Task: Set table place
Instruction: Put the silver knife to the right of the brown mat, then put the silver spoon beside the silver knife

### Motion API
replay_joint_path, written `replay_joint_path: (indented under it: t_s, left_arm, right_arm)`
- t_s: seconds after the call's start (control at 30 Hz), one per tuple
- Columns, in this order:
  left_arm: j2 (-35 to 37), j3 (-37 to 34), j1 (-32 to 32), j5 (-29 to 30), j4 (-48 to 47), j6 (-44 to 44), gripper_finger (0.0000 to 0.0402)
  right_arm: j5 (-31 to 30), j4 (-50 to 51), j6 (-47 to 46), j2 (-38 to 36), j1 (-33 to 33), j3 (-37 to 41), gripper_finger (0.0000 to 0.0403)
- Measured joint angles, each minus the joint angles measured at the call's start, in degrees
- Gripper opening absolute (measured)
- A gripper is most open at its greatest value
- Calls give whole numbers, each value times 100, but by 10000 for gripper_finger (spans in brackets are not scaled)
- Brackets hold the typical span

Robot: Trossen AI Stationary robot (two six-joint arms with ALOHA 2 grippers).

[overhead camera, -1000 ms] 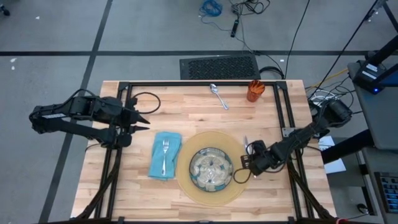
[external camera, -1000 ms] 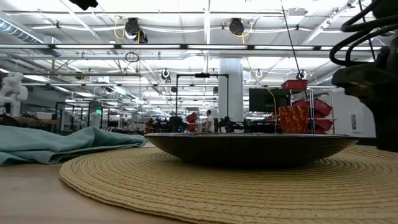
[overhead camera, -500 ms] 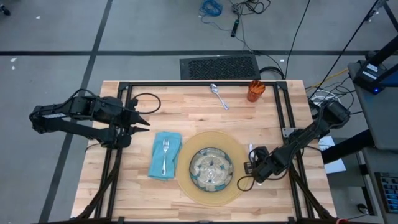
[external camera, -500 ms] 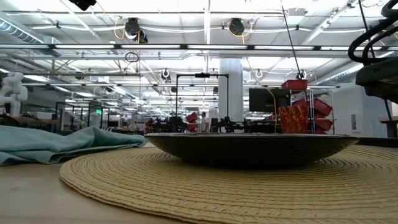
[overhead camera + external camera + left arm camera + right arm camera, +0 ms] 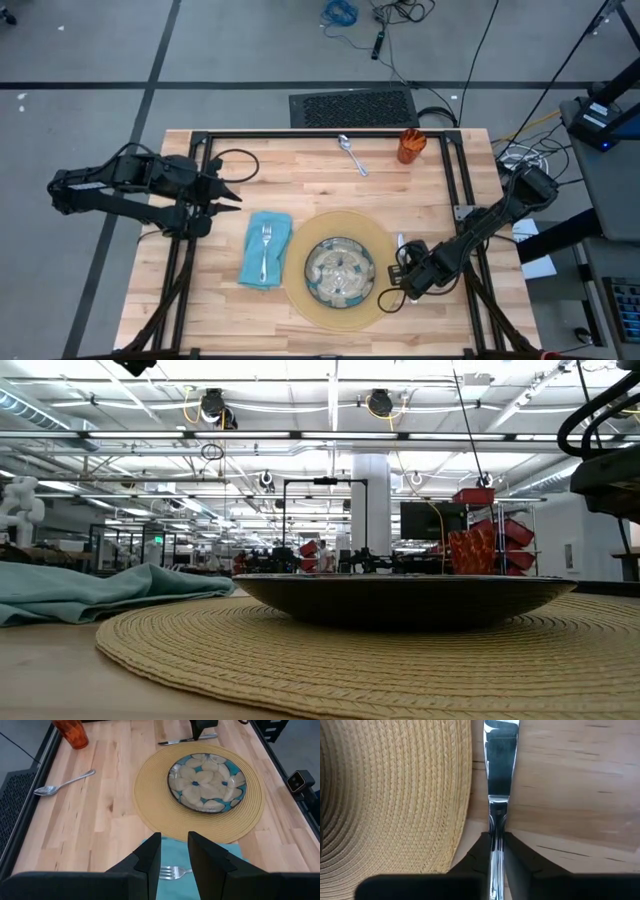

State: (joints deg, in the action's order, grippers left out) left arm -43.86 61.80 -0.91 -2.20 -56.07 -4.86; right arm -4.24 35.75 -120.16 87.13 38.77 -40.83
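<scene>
A round tan mat (image 5: 300, 292) lies on the wooden table (image 5: 300, 190) with a patterned glass plate (image 5: 340, 270) on it. A teal napkin (image 5: 250, 265) lies left of the mat, with a fork (image 5: 266, 242) on top. A spoon (image 5: 352, 155) and an orange cup (image 5: 410, 145) are at the far edge. My right gripper (image 5: 403, 258) is shut on a knife (image 5: 400, 243) just right of the mat. My left gripper (image 5: 228, 192) waits open at the table's left, above the napkin's far side. My right gripper pinches the knife's handle (image 5: 495, 827) between its two fingers (image 5: 479, 851). The fingers point nearly straight down onto the knife, and the arm comes from the table's right side. The blade (image 5: 499, 765) points toward the far edge, close beside the mat's rim (image 5: 462, 795). I cannot tell whether the blade touches the wood.
Black frame rails (image 5: 455, 170) run along the table's sides and far edge. Bare wood lies between the mat and the spoon. In the low view the mat (image 5: 350, 660), plate (image 5: 400, 598) and napkin (image 5: 90, 590) fill the foreground.
My right gripper has gone toward the table's near edge and slightly right, carrying the knife along the mat's right rim. It has stayed shut on the knife. In the low view the arm has drawn out toward the picture's right.
</scene>
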Motion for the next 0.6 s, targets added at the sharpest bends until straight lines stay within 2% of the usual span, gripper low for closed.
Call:
replay_joint_path:
  t_s: [0.23,0.47,0.6]
  left_arm:
    - [0,0,0,1,-20,-2,83]
    - [0,1,2,44,67,-4,83]
    - [-4,0,2,70,130,0,83]
  right_arm:
    - [-93,274,-50,27,3,-164,64]
    - [-315,1561,135,17,3,-871,69]
    - [-703,1669,324,13,1,-1188,69]
